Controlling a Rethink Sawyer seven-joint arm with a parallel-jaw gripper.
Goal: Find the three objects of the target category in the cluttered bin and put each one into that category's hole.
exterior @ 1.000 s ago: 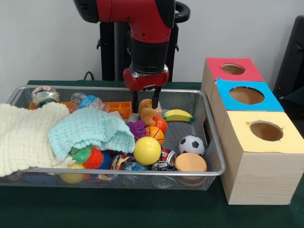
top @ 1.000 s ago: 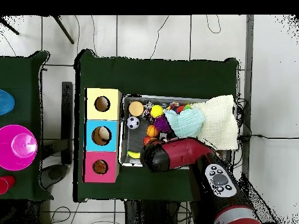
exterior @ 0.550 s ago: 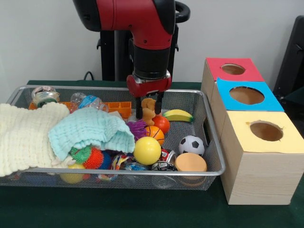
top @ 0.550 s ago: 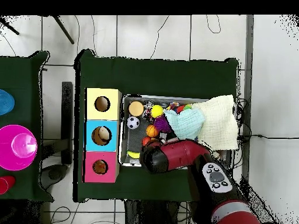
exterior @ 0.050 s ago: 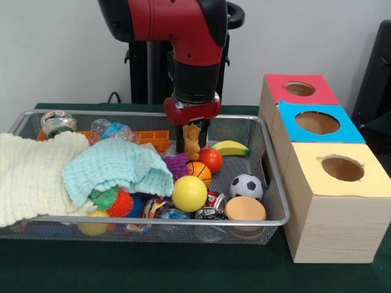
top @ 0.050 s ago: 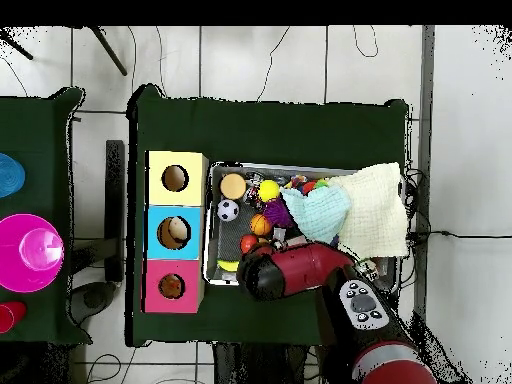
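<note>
Nearest the camera, a wire mesh bin (exterior @ 0.050 s ago: 274, 201) sits on the green-covered desk (exterior @ 0.050 s ago: 183, 271), and its front edge is crowded — a tan round disc (exterior @ 0.050 s ago: 245, 209), a yellow ball (exterior @ 0.050 s ago: 189, 193), a black-and-white soccer ball (exterior @ 0.050 s ago: 246, 186) and spiky orange and green balls (exterior @ 0.050 s ago: 113, 201) under a pale teal cloth (exterior @ 0.050 s ago: 116, 168). A cream knitted blanket (exterior @ 0.050 s ago: 30, 174) spills over the bin's left rim. Mid-bin lie a small orange basketball (exterior @ 0.050 s ago: 198, 173) and a red-orange ball (exterior @ 0.050 s ago: 210, 160), with a yellow banana (exterior @ 0.050 s ago: 228, 148) just behind. At the back, the claw (exterior @ 0.050 s ago: 192, 141) — two dark fingers pointing down — is open around a tan, lumpy toy (exterior @ 0.050 s ago: 192, 142), which rests in the clutter. To the right stand three wooden boxes with yellow (exterior @ 0.050 s ago: 339, 171), blue (exterior @ 0.050 s ago: 316, 122) and red (exterior @ 0.050 s ago: 299, 89) holed tops.
</note>
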